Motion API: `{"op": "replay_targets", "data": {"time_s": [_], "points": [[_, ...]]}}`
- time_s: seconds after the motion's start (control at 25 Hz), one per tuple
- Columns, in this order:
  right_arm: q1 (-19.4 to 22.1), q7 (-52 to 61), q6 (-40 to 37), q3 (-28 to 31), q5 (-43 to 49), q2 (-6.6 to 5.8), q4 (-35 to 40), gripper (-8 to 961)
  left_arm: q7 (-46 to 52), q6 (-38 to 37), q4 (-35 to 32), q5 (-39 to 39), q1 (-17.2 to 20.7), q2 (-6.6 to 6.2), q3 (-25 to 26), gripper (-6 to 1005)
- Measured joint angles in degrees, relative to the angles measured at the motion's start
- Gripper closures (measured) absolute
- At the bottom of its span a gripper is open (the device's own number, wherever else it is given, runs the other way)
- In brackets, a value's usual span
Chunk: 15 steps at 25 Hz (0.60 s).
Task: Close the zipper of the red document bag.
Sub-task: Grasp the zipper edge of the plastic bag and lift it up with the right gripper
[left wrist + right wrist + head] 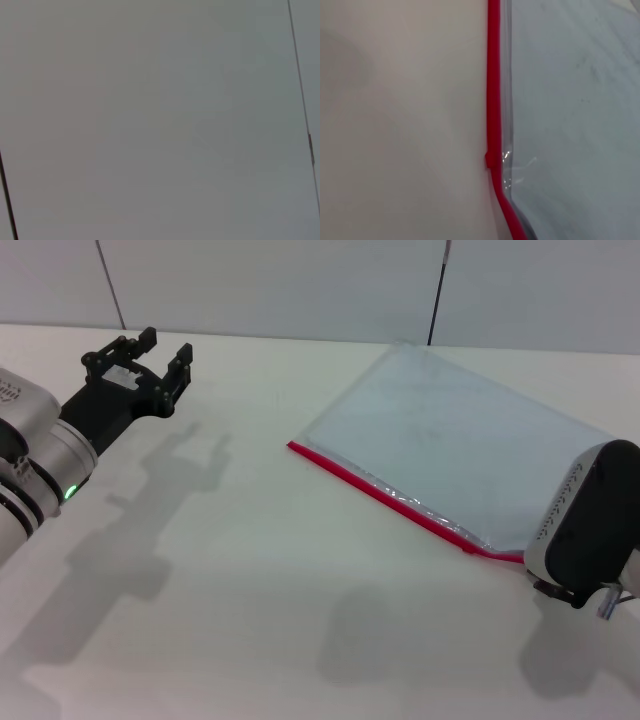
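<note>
While left end effector (150,362) gapes empty, red document bag (460,430), zipper (385,496) edge unobstructed.

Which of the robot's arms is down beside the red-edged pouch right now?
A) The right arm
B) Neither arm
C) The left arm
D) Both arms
A: the right arm sits at the end of the zipper on the red document bag, while the left gripper hangs open far off over the table.

white table (250,590); red document bag (450,440)
</note>
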<state>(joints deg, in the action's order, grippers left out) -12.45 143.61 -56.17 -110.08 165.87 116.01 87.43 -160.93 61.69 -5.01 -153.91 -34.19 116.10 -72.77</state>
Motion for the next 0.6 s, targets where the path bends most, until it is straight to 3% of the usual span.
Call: {"op": "replay_targets", "data": {"time_s": [0.6], "points": [[-1.89, 0.69, 0.85, 2.09, 0.06, 0.00, -1.23, 401, 0.00, 0.01, 0.00, -0.10, -0.09, 0.09, 0.00, 513]]}}
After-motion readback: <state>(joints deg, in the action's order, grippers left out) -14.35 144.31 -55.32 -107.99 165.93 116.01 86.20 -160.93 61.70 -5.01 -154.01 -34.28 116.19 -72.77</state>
